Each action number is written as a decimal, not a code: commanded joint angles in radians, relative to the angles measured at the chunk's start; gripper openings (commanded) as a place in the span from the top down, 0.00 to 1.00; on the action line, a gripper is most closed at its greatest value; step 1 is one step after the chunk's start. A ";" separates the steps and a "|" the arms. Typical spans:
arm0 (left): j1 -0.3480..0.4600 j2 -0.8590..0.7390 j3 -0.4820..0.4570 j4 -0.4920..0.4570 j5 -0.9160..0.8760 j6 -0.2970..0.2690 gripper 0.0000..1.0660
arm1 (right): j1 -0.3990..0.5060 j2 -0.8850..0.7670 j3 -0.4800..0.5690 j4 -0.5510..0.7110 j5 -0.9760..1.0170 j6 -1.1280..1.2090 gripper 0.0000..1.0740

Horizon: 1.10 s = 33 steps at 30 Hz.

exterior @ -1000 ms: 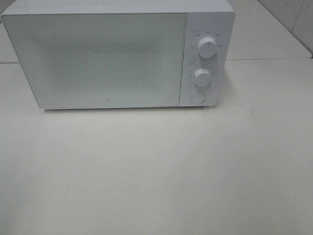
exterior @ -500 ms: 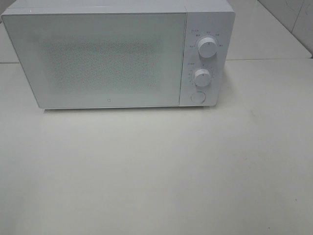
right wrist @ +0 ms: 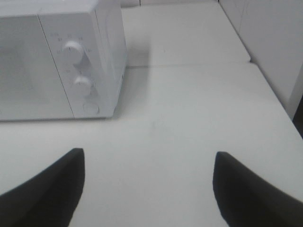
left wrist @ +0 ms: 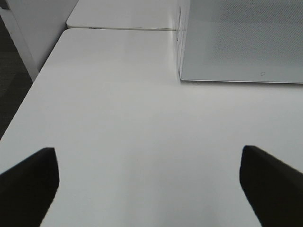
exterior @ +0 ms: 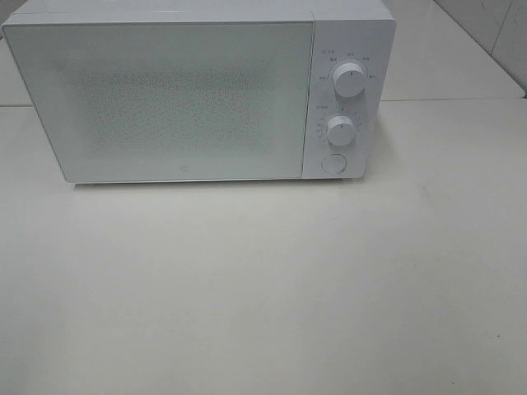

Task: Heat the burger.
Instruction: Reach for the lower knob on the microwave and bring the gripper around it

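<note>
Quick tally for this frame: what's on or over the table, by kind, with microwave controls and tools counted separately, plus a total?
Microwave: 1
Knobs: 2 (upper knob, lower knob)
Round button: 1
Tools: 2 (left tool, right tool), both open
Total: 6

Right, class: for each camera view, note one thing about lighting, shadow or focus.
Exterior high: flat, even light, the white microwave barely separating from the white table, a faint shadow under it. Left wrist: the left gripper shows as dark, blurred jaws. Right wrist: soft overall, labels around the upper dial unreadable, the right gripper likewise blurred.
</note>
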 commanded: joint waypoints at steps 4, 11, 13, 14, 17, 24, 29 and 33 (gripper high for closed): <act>0.005 -0.027 -0.002 0.000 -0.012 -0.001 0.08 | -0.005 0.062 0.036 -0.002 -0.157 0.023 0.34; 0.005 -0.027 -0.002 0.000 -0.012 -0.001 0.08 | -0.005 0.191 0.113 0.003 -0.338 0.025 0.34; 0.005 -0.027 -0.002 0.000 -0.012 -0.001 0.08 | -0.005 0.215 0.128 0.002 -0.391 0.025 0.34; 0.005 -0.027 -0.002 0.000 -0.012 -0.001 0.08 | -0.005 0.240 0.145 0.003 -0.450 0.025 0.34; 0.005 -0.027 -0.002 0.000 -0.012 -0.001 0.08 | -0.005 0.283 0.172 0.003 -0.555 0.026 0.34; 0.005 -0.027 -0.002 0.000 -0.012 -0.001 0.08 | -0.005 0.396 0.205 0.003 -0.751 0.026 0.34; 0.005 -0.027 -0.002 0.000 -0.012 -0.001 0.08 | -0.005 0.500 0.206 0.003 -0.860 0.026 0.34; 0.005 -0.027 -0.002 0.000 -0.012 -0.001 0.08 | -0.005 0.588 0.206 0.003 -0.933 0.026 0.34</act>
